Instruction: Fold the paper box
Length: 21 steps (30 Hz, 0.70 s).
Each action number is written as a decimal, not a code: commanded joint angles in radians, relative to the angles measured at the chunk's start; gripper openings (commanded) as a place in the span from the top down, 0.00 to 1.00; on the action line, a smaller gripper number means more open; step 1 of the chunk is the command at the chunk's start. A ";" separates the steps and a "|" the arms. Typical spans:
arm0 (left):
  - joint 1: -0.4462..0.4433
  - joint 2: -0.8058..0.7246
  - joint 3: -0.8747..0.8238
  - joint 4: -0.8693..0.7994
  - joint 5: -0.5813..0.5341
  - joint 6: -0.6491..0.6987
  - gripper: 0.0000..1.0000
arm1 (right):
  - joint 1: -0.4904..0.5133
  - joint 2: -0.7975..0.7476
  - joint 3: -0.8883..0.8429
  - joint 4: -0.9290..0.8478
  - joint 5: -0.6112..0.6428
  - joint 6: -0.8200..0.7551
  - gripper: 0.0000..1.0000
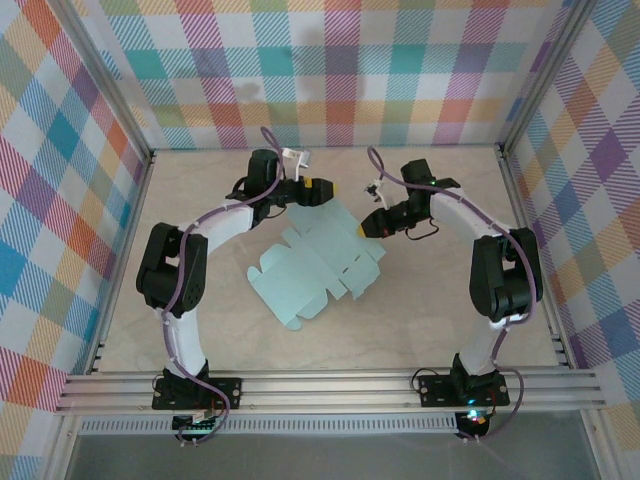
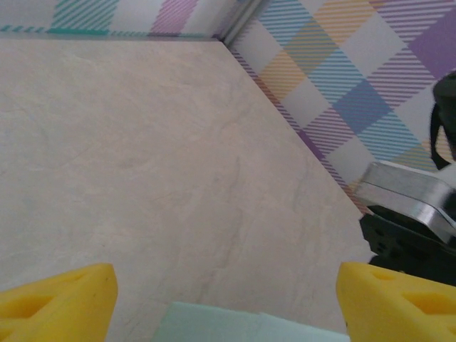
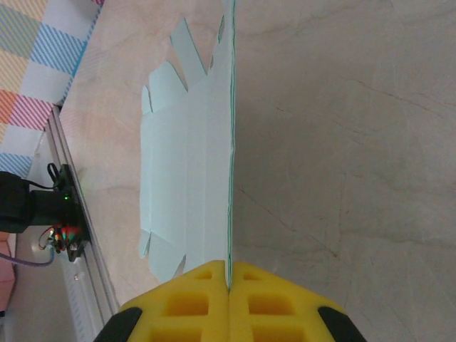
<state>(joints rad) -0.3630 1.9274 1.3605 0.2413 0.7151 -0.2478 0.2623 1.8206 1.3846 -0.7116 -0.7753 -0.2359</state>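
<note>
Card of the paper box point(image 1: 315, 270) is lying spread out in the middle of the tabletop point(image 1: 420, 330), between the two arms, as a flat pale mint-green cut-out with flaps and tabs around its edges. Its long axis is running on a diagonal in the top view, from the near left toward the far right, and the far-right end is pointing at the right gripper point(image 1: 363, 228).

That right gripper point(image 3: 229, 274) is pinching the sheet: in its own wrist view the two yellow fingers point(image 3: 192, 299) are pressing together with a thin edge of the paper box point(image 3: 189, 164) caught between them. The clamped panel is showing edge-on as a fine line running straight away from the fingertips (a faint green tint is marking the edge), while the rest of the sheet is fanning out to the left of that line, with its pointed flaps toward the aluminium rail point(image 3: 71, 178).

The left gripper point(image 1: 318, 187) is hovering just beyond the far edge of the sheet. In the left wrist view its gripper point(image 2: 226, 299) is standing wide apart, one yellow fingertip point(image 2: 57, 299) at each lower corner of the picture, and nothing is being held between them. A corner of the paper box point(image 2: 235, 324) is showing low in the gap, clear of both fingertips, with bare tabletop point(image 2: 142, 157) stretching away toward the plaid wall point(image 2: 342, 78).
</note>
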 commanded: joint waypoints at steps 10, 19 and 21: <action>0.007 -0.001 0.017 0.015 0.111 0.026 0.49 | -0.041 0.014 0.028 -0.004 -0.055 0.016 1.00; -0.026 -0.075 -0.028 -0.097 0.008 0.155 0.68 | -0.041 0.015 0.034 -0.013 -0.054 0.022 1.00; -0.034 -0.080 -0.035 -0.106 -0.007 0.179 0.67 | -0.042 0.015 0.037 -0.017 -0.056 0.020 1.00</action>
<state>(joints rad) -0.3798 1.9015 1.3430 0.1730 0.7372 -0.1402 0.2283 1.8229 1.3857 -0.7269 -0.7952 -0.2165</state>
